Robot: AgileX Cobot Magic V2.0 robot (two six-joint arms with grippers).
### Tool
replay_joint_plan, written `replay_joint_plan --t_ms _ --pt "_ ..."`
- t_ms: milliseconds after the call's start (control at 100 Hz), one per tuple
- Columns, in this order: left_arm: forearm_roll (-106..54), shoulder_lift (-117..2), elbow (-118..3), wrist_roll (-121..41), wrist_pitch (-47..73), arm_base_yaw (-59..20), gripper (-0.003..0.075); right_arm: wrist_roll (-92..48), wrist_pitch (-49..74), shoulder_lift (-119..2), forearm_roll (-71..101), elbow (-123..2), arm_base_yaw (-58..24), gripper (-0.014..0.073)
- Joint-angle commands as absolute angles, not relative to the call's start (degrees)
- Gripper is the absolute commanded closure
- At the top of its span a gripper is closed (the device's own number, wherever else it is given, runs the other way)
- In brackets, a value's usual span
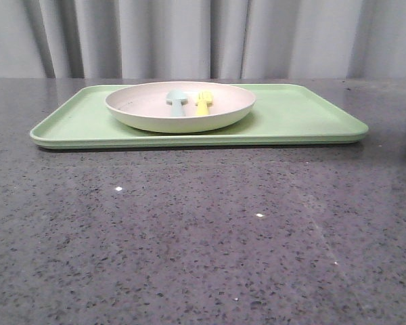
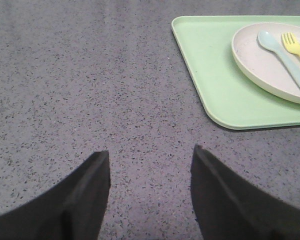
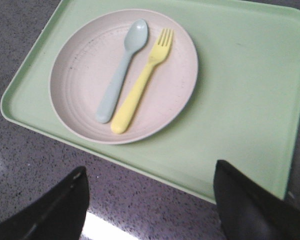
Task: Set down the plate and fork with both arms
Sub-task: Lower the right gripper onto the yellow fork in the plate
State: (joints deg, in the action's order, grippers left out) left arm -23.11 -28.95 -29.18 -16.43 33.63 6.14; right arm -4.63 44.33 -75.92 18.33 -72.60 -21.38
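**Plate and fork sit stacked on tray as left gripper waits half open and right one moves, open**

A round, shallow cream-pink plate [image 1: 181,106] with a pale greenish outer rim rests on a light green rectangular plastic tray [image 1: 304,122], toward the tray's left half in the front view, on a dark speckled stone-look table [image 1: 189,237]. Inside the plate lie a small bright yellow plastic fork [image 3: 141,83] and a pale blue plastic spoon [image 3: 121,70], side by side and roughly parallel, heads pointing the same way. With both utensils riding in the dish, nothing appears to have been set out yet; the fork likely must come off the plate, or go with it, before either reaches its place.

The left gripper [image 2: 150,165] hangs over bare table just beside the tray's corner, its black pointed fingers [image 2: 92,185] half open with nothing between them. The right gripper [image 3: 150,185] moves over the tray's near edge, just beside the plate, open wider and empty — a stance that seems to favour it for the first reach.

The front camera shows neither arm and only the utensils' heads and part of their handles in the plate. The right wrist camera alone reveals both handles in full; the left wrist view clips the plate and shows the open table that could receive the pieces.
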Motion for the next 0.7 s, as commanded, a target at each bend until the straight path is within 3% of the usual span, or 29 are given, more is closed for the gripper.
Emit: replay_joint_plan --t_ms 0,300,690 --pt "-24.64 -29.07 -30.66 -16.06 29.71 6.17 0.0352 -3.19 40.61 -79.16 19.31 -77.80 -22.87 0.0064" --pt "-24.64 -29.07 -30.66 -16.06 29.71 6.17 0.0353 4.32 40.75 -92.23 13.64 -89.34 -28.24 0.0064" --pt "-24.64 -29.07 -30.66 -16.06 29.71 6.17 0.0352 25.36 44.09 -103.36 -8.48 -100.83 -34.45 0.0064"
